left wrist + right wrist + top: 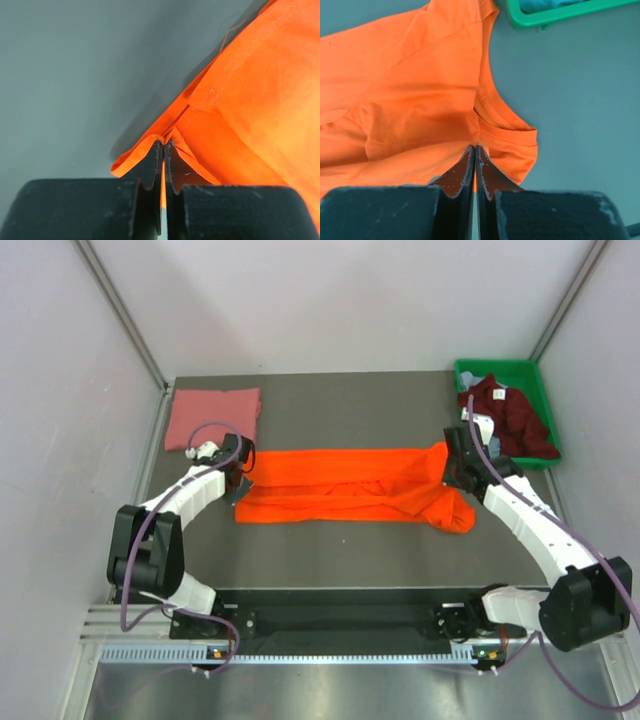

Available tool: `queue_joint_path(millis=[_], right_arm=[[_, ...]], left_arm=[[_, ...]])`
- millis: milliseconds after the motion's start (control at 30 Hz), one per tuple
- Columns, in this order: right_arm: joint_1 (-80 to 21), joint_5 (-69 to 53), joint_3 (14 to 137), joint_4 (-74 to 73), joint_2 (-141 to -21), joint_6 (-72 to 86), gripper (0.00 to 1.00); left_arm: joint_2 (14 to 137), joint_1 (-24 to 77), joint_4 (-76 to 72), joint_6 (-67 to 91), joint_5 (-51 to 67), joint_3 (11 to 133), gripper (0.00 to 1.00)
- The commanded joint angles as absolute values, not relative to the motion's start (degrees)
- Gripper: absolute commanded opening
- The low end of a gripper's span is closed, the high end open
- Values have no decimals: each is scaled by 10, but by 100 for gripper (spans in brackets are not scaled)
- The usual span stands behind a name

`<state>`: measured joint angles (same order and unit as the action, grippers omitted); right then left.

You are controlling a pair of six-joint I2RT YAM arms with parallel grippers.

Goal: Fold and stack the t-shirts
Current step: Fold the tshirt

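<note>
Table (350, 405): grey, matte, pale walls on three sides
Orange shirt (345, 485): lying mid-table, long axis left to right, stretched between the arms
Left gripper (163, 146): pinched tight on its left end
Right gripper (474, 149): pinched tight on cloth by the collar
Pink shirt (213, 418): folded, far left corner
Bin (520, 367): far right, maroon shirt (512, 418) inside
</note>
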<state>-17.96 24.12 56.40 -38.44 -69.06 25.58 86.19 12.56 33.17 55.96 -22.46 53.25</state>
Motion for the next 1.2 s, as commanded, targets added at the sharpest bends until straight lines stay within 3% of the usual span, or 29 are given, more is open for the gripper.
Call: queue_joint_path(millis=[0, 1167], right_arm=[[-171, 221, 586, -345, -711, 242, 0], [-149, 214, 658, -316, -816, 231, 0]], left_arm=[[883, 120, 308, 540, -243, 555, 0], [988, 119, 327, 534, -260, 641, 0]])
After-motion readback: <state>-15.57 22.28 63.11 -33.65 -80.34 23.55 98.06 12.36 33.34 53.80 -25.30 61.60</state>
